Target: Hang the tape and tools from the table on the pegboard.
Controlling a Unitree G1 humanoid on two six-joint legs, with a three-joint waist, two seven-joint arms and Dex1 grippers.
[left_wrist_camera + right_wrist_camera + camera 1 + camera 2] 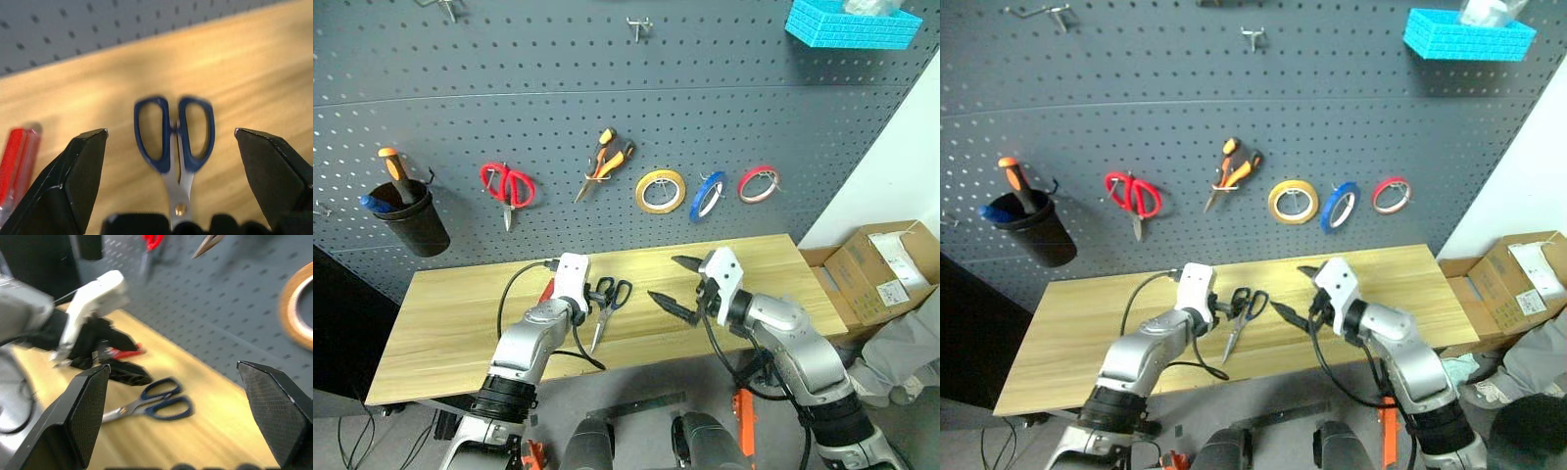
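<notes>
Nearest, the left gripper is held low over the table, its jaws spread wide and empty, with the blue-handled scissors lying flat on the wood just beyond them. In the left wrist view the scissor handles are seen between the two black fingers, untouched. The red-handled screwdriver is seen lying on the table just left of the scissors, close beside the left gripper.

To the right, the right gripper is held above the table, well apart from the scissors, its jaws released and nothing between them.

Farther back, the pegboard is seen behind the table. On it, from left to right, are hung a black cup holding an orange-handled tool, red-handled scissors, the orange-and-black pliers, a yellow roll, the blue tape and a red roll. A blue basket is mounted at the far upper right of the board.

Cardboard boxes are seen on the floor to the right of the table.
</notes>
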